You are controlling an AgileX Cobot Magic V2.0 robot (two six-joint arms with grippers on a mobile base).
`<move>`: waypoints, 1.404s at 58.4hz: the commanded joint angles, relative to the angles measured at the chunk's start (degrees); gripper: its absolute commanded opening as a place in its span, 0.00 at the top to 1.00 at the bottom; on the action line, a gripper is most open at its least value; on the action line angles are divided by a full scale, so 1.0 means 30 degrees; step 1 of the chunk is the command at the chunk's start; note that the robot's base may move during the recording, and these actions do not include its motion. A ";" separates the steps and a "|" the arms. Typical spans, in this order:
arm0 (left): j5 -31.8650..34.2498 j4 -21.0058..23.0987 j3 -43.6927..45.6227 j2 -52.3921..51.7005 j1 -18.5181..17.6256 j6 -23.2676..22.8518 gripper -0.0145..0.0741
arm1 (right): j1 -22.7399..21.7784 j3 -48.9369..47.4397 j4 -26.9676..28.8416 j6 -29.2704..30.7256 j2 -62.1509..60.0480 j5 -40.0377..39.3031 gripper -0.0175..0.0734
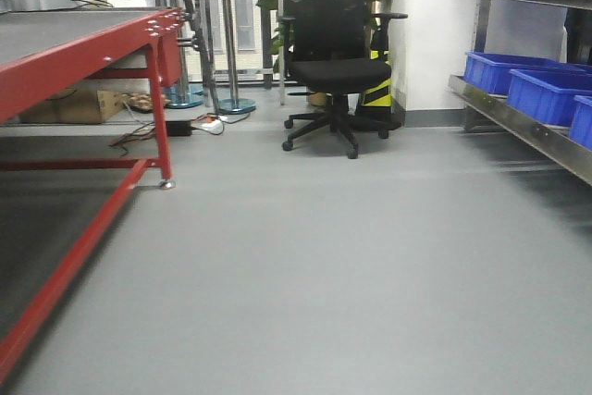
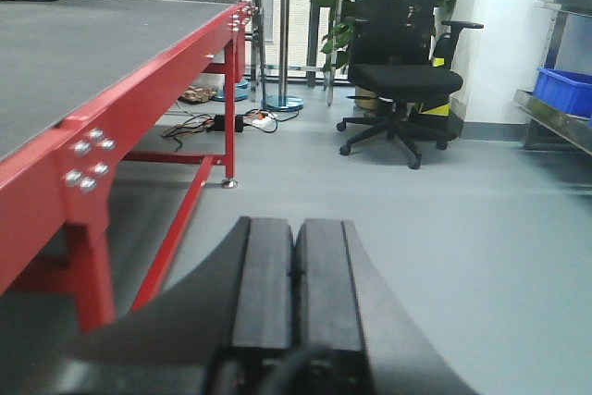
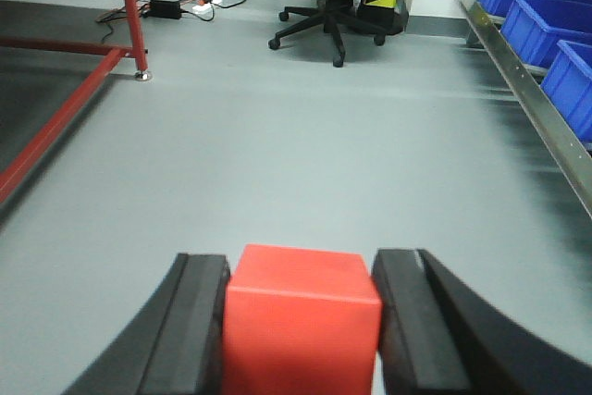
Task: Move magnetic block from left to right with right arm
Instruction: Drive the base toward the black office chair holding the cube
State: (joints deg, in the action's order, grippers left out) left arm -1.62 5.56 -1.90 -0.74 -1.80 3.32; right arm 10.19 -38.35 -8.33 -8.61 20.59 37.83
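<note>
In the right wrist view the magnetic block, a plain red cube, sits between the two black fingers of my right gripper, which is shut on it and holds it above the grey floor. My left gripper shows in the left wrist view with its black fingers pressed together and nothing between them, pointing out over the floor beside the red table. Neither gripper nor the block appears in the front view.
A red-framed table with a dark top stands at the left. A black office chair is ahead. Metal shelving with blue bins runs along the right. Cables and a power strip lie on the floor.
</note>
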 commanded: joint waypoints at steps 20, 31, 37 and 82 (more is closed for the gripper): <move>0.1621 0.0089 -0.0160 -0.0256 0.0007 -0.0113 0.98 | -0.0058 -0.0521 -0.0354 0.0209 0.0155 -0.1581 0.64; 0.1621 0.0089 -0.0160 -0.0256 0.0007 -0.0113 0.98 | -0.0058 -0.0521 -0.0354 0.0209 0.0155 -0.1581 0.64; 0.1621 0.0089 -0.0160 -0.0256 0.0007 -0.0113 0.98 | -0.0058 -0.0521 -0.0354 0.0209 0.0155 -0.1581 0.64; 0.1621 0.0089 -0.0160 -0.0256 0.0007 -0.0113 0.98 | -0.0058 -0.0521 -0.0354 0.0209 0.0155 -0.1581 0.64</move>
State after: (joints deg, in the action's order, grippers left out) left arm -1.62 5.56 -1.90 -0.74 -1.80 3.32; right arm 10.19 -38.35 -8.33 -8.61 20.59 37.83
